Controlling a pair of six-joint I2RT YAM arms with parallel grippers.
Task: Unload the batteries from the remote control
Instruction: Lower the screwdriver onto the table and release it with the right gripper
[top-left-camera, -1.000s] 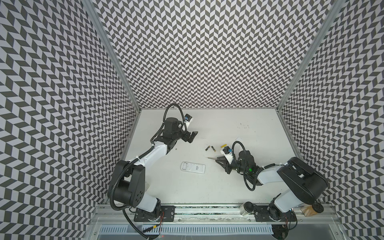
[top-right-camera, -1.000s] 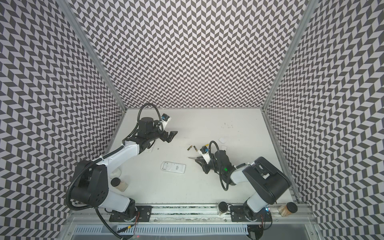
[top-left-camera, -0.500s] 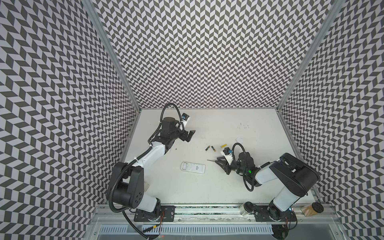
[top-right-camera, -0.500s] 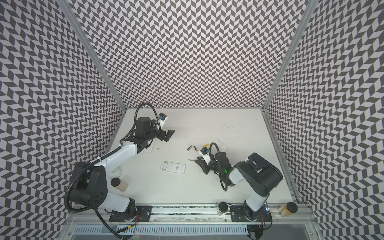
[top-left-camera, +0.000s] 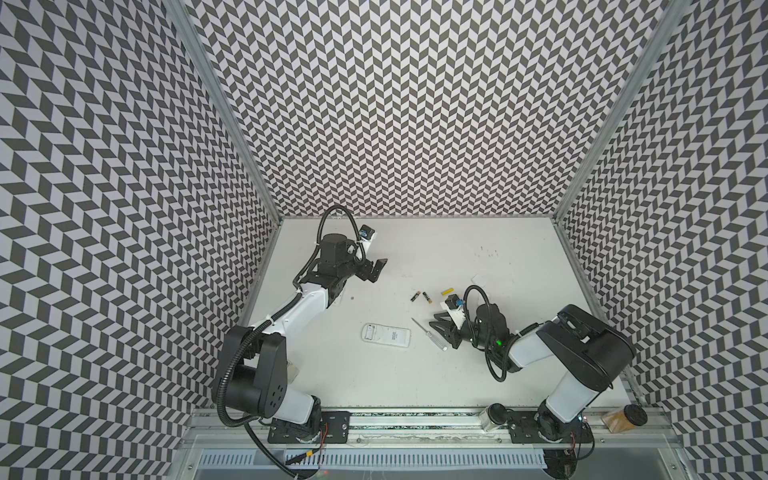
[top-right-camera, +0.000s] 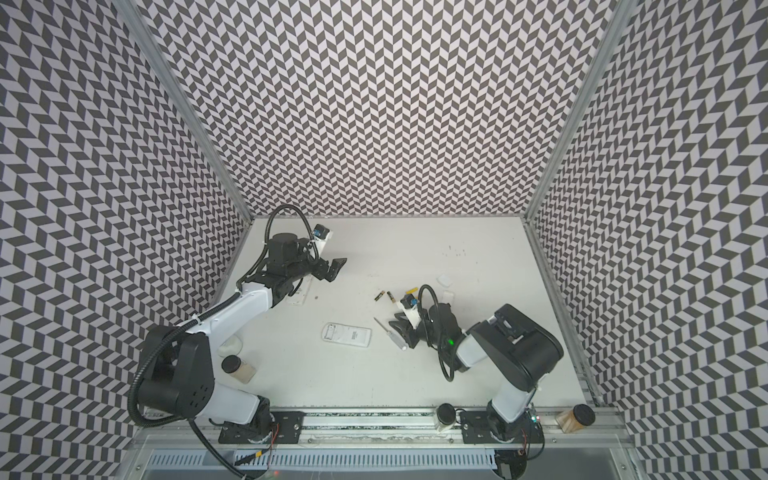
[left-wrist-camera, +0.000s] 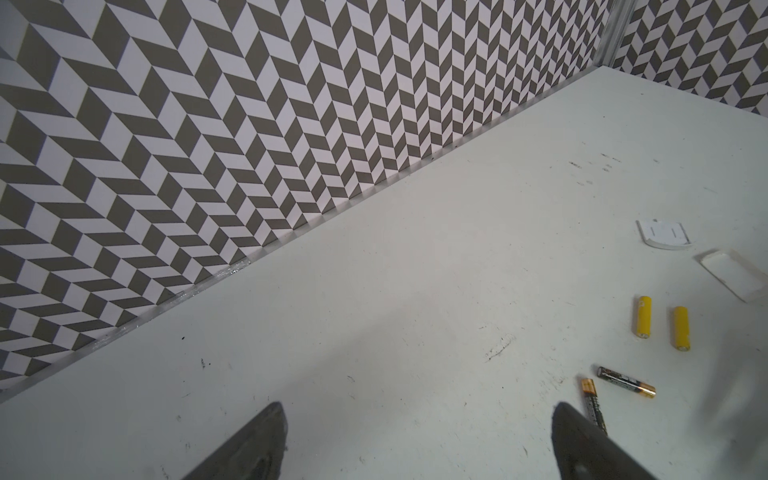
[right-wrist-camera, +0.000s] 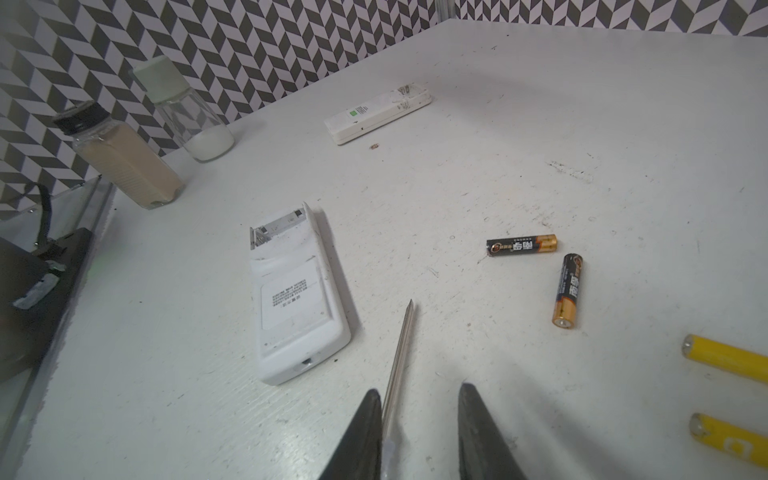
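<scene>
Your right gripper sits low over the table, jaws parted to a narrow gap and gripping nothing. The screwdriver lies flat on the table, its thin shaft running out between the fingertips, close along one finger and clear of the other. Whether that finger touches the clear handle you cannot tell. In both top views the screwdriver lies between this gripper and the remote control, apart from it. The remote control lies back up, the compartment at one end uncovered, with metal contacts showing. All four cells are out on the table beyond the remote control, on the right gripper's side. The first black battery and second black battery lie near each other at an angle, not touching. The first yellow battery and second yellow battery lie roughly parallel with a gap between them, just beside the right gripper. In a top view only one yellow cell shows; the wrist camera hides the other. Your left gripper has its jaws spread wide with nothing between them, near the back left of the table, well apart from the remote control. Two white covers, one and another, lie past the yellow pair. A second remote lies near your left arm.
</scene>
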